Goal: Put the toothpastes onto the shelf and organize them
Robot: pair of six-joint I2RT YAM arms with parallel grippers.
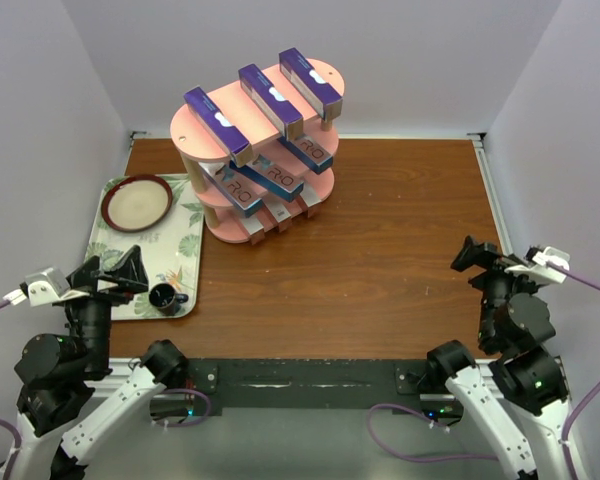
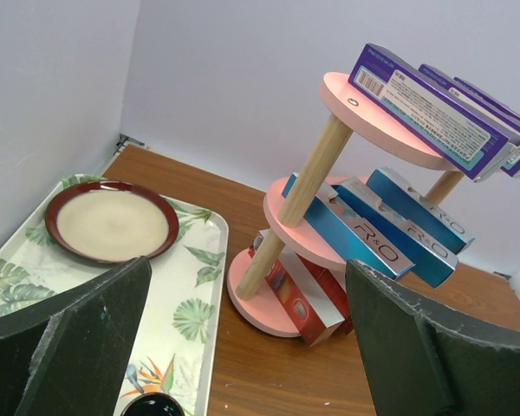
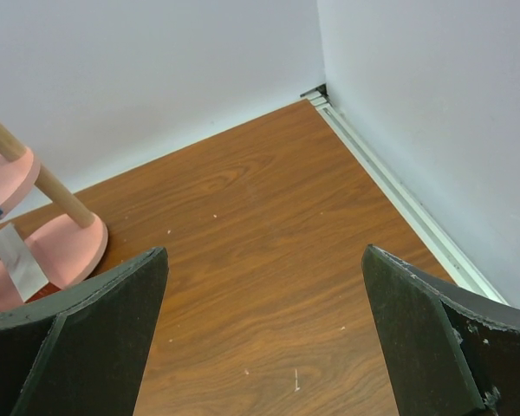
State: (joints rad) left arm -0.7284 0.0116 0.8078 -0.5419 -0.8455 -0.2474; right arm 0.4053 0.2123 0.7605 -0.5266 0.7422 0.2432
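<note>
Top external view: the pink shelf (image 1: 195,138) stands toward the far left of the table (image 1: 400,230), just beside the floral tray (image 1: 188,245). Three purple toothpastes (image 1: 271,100) lie side by side across the top tier. Blue ones (image 1: 280,180) lie on the middle tier and red-and-white ones (image 1: 263,222) on the bottom tier. The left gripper (image 1: 110,272) hangs over the tray's near end, near a dark cup (image 1: 165,297); its jaws stand wide apart and hold nothing. The right gripper (image 1: 477,256) hangs at the table's right side, well apart from the shelf, jaws likewise wide and empty. A red-rimmed plate (image 1: 137,202) sits on the tray's far end.
</note>
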